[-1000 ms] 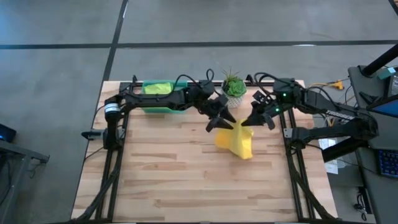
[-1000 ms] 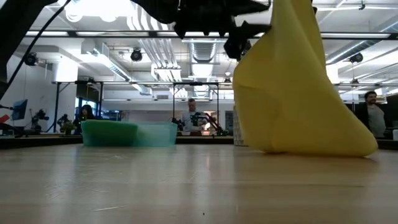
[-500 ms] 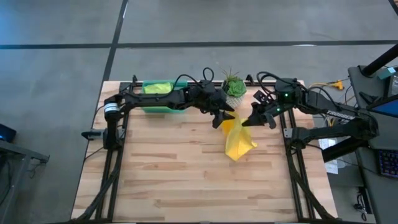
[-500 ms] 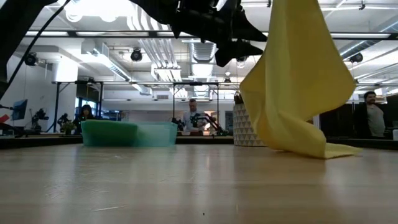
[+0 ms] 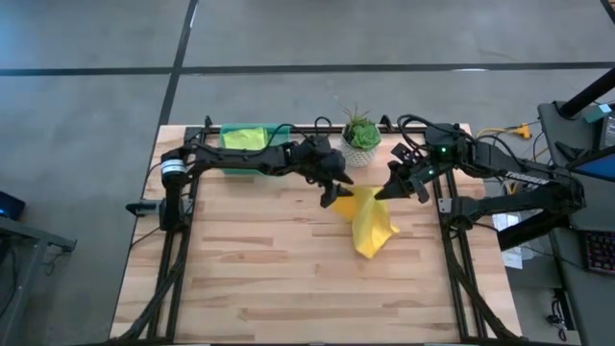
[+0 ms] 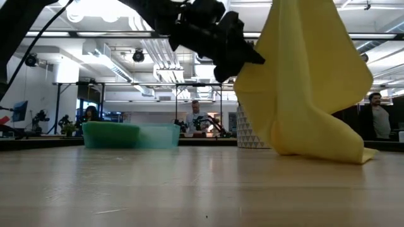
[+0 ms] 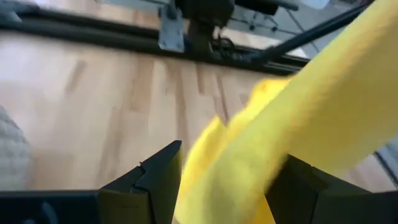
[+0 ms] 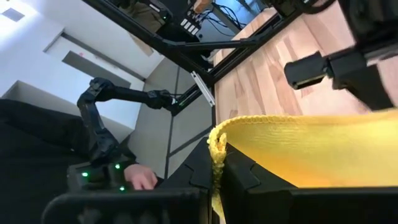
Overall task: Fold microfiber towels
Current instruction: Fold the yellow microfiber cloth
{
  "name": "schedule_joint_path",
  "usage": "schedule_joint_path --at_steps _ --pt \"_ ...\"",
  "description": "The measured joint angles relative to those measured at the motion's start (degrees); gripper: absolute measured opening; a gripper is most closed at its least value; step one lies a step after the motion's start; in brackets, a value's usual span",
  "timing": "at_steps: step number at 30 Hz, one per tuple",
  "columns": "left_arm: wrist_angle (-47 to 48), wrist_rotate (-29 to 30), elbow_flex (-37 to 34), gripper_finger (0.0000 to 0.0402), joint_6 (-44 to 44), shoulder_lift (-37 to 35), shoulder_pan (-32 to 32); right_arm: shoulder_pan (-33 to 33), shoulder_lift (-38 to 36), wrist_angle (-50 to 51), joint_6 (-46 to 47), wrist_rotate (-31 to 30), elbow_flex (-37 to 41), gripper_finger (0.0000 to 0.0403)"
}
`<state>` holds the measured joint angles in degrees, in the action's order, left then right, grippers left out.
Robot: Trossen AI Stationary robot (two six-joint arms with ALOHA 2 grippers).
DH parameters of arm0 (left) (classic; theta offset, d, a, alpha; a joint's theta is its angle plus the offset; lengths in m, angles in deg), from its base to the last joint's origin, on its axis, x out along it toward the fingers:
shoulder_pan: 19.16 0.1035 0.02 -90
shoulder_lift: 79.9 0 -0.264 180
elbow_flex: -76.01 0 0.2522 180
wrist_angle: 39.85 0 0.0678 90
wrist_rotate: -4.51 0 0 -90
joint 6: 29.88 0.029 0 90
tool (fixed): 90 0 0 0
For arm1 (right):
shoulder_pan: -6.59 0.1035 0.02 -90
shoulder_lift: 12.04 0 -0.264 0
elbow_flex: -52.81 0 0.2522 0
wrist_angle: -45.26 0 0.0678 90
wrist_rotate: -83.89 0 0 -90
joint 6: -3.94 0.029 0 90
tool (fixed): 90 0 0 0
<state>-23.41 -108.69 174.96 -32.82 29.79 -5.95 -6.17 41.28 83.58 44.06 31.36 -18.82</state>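
Green tray [image 5: 252,154], far-left of the potted plant [image 5: 361,134]: at least one lime green towel [image 5: 242,136] sits in it; whether folded, can't tell. Left gripper [image 5: 335,195], just in front of the plant, jaws spread around the yellow towel's [image 5: 370,219] edge, not clamped. Right gripper [image 5: 386,190], right of that, pinched shut on a top corner; the towel hangs with its lower end crumpled on the table [image 5: 288,279]. Judgement: no fold made on this one yet — needs spreading flat first. No other towels seen.
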Motion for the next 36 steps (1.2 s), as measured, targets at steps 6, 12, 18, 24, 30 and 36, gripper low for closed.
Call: schedule_joint_path --at_steps 6,12,18,24,30,36 --pt "0.0 -0.1 -5.3 0.0187 -4.3 0.0 0.0 0.0 0.0 0.0 0.0 0.0 0.0 0.0009" --pt "0.4 3.7 -10.2 0.0187 -9.6 0.0 -0.4 0.0 0.0 0.0 0.0 0.0 0.0 0.0009" --pt "-1.2 5.7 -13.5 0.0187 -10.4 0.0 -1.2 0.0 0.0 0.0 0.0 0.0 0.0 0.0009" --pt "-1.3 6.3 -14.8 0.0174 -10.4 0.0 -1.5 0.0 0.0 0.0 -0.1 0.0 0.0 0.0009" --pt "-1.2 6.3 -14.8 0.008 -10.2 0.0 -1.6 0.0 0.0 0.0 -0.8 0.0 0.0 0.0009" --pt "3.4 6.4 -15.0 0.0007 -7.6 -1.1 -1.3 0.0 -0.2 0.1 -3.6 0.0 0.0 0.0009"
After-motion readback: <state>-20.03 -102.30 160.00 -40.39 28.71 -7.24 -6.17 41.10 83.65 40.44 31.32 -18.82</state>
